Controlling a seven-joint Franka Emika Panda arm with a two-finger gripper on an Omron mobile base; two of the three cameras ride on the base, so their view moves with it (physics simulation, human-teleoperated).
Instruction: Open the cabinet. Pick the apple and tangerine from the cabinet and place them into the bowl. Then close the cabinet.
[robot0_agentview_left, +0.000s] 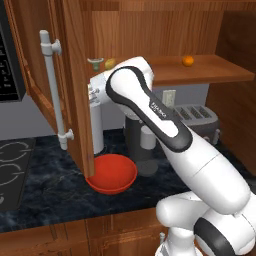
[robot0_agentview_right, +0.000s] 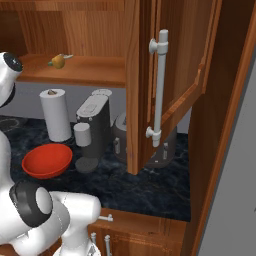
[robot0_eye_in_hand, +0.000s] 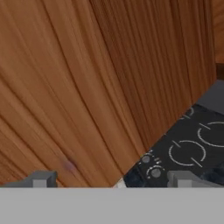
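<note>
Both cabinet (robot0_agentview_left: 75, 75) doors stand swung out, so we judge the opening step done and the fruit pick next. In the hand view our gripper (robot0_eye_in_hand: 109, 179) looks along the inner wood face of the left door, close to it, with the stovetop (robot0_eye_in_hand: 197, 144) beyond; the fingertips (robot0_eye_in_hand: 41, 178) sit wide apart with nothing between them. The apple (robot0_agentview_left: 110, 63) rests on the shelf at its left end, just beside a small green-handled utensil (robot0_agentview_left: 95, 62); the tangerine (robot0_agentview_left: 188, 61) lies well apart from it, toward the shelf's right. The bowl (robot0_agentview_left: 112, 174) waits on the counter (robot0_agentview_left: 50, 195) below the shelf, near the left door's lower edge. We reckon the apple is the nearer fruit: the hand points away from the shelf, so it must turn back toward the apple before reaching. Both fruits are round, no axis to favour.
</note>
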